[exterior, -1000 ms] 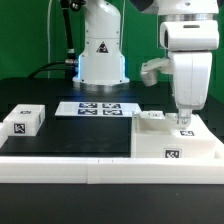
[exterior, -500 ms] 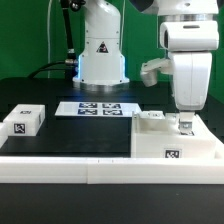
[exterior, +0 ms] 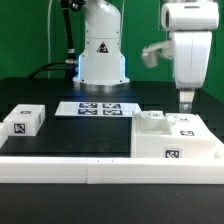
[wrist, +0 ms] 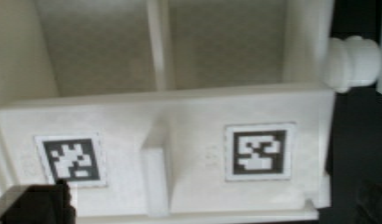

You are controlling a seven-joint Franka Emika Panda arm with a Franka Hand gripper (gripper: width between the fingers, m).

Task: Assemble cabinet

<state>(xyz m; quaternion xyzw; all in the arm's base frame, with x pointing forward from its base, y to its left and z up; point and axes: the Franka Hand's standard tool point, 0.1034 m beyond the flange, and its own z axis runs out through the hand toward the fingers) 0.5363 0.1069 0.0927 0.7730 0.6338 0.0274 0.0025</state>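
Claw (exterior: 186,104) above the white cabinet box (exterior: 150,142) (spread).

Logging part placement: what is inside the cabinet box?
The cabinet box is empty, with a divider wall between compartments. Its front wall hides the floor in the exterior view.

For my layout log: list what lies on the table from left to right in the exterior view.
small white tagged plastic block -> thin flat white marker board -> large white rectangular plastic cabinet box. The long white border bar spans the whole width, so it is left out.
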